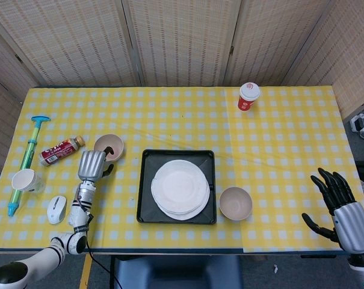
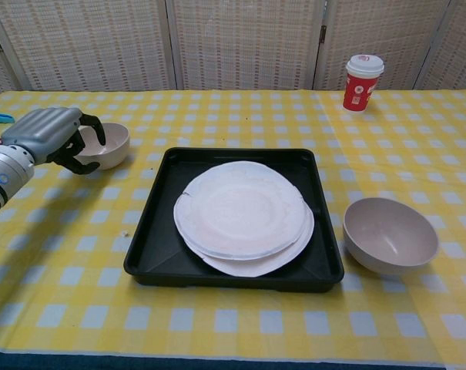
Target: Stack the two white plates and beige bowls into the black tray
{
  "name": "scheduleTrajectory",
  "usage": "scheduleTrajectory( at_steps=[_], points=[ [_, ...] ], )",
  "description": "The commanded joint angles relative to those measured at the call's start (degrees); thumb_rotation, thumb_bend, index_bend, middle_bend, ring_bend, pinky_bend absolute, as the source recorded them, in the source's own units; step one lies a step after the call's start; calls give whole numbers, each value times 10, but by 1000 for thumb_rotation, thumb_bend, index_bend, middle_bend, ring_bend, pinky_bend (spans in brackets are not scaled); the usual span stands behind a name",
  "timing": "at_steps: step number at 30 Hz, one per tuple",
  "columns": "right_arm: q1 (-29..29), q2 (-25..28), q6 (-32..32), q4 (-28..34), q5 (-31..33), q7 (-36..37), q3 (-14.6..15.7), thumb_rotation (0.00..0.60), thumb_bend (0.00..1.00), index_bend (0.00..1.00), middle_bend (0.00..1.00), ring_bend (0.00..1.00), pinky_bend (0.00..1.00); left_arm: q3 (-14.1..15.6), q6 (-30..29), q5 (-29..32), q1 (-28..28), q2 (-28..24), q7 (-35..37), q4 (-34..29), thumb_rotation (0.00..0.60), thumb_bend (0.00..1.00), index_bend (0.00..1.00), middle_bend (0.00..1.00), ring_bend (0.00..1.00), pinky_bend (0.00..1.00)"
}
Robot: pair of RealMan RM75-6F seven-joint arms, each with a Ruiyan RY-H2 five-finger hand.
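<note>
Your left hand is at the near rim of the left beige bowl, left of the black tray, fingers curled over the rim; whether they grip it, you cannot tell. A shallow hold could tip the bowl or push it away along the bench. Both white plates lie stacked in the tray. The right beige bowl sits just right of the tray. Your right hand hovers well right, fingers spread, holding nothing.
</note>
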State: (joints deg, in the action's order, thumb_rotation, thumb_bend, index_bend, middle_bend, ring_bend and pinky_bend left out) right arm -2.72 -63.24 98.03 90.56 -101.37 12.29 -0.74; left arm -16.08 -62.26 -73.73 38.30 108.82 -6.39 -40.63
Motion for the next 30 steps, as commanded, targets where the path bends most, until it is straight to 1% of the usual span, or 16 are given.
scheduleTrajectory(
  at_steps=[1, 3, 7, 11, 14, 15, 17, 20, 22, 27, 30],
  points=[
    [-1, -1, -1, -1, 1, 3, 0, 600, 300, 0, 0, 0, 0, -1, 1, 5, 0, 1, 8, 12, 600, 333, 476, 1000, 1000, 1000],
    [-3, -1, -6, -1, 6, 5, -1, 600, 301, 0, 0, 0, 0, 0, 4, 6, 1, 2, 17, 21, 600, 333, 499, 1000, 1000, 1000],
    [-5, -1, -10, 2, 8, 2, -2, 600, 301, 0, 0, 0, 0, 4, 10, 3, 5, 8, 36, 43, 600, 338, 577, 1000, 1000, 1000],
    [-3, -4, -5, 2, 10, -1, -4, 600, 301, 0, 0, 0, 0, 9, 23, 1, 15, 19, 44, 71, 600, 346, 583, 1000, 1000, 1000],
    [-2, -5, -4, 1, 12, -1, -6, 600, 301, 0, 0, 0, 0, 14, 17, -6, 18, 23, 57, 79, 600, 365, 598, 1000, 1000, 1000],
    [-1, -5, -3, 1, 13, -2, -5, 600, 301, 0, 0, 0, 0, 15, 16, -8, 18, 24, 62, 80, 600, 380, 605, 1000, 1000, 1000],
    [0, -4, -5, 2, 13, -4, -4, 600, 301, 0, 0, 0, 0, 20, 19, -12, 19, 24, 72, 83, 600, 442, 620, 1000, 1000, 1000],
    [0, 1, -15, 8, 19, -13, 0, 600, 301, 0, 0, 0, 0, 17, 27, -8, 22, 26, 83, 82, 600, 637, 665, 1000, 1000, 1000],
    [0, 2, -17, 13, 19, -15, 0, 600, 301, 0, 0, 0, 0, 19, 23, -12, 24, 26, 88, 78, 600, 689, 685, 1000, 1000, 1000],
    [1, 2, -13, 14, 13, -16, 1, 600, 301, 0, 0, 0, 0, 30, -15, -31, 18, 23, 96, 60, 600, 718, 700, 1000, 1000, 1000],
    [0, 1, -15, 14, 11, -17, 3, 600, 301, 0, 0, 0, 0, 35, -38, -39, 9, 14, 94, 22, 600, 728, 703, 1000, 1000, 1000]
  ],
)
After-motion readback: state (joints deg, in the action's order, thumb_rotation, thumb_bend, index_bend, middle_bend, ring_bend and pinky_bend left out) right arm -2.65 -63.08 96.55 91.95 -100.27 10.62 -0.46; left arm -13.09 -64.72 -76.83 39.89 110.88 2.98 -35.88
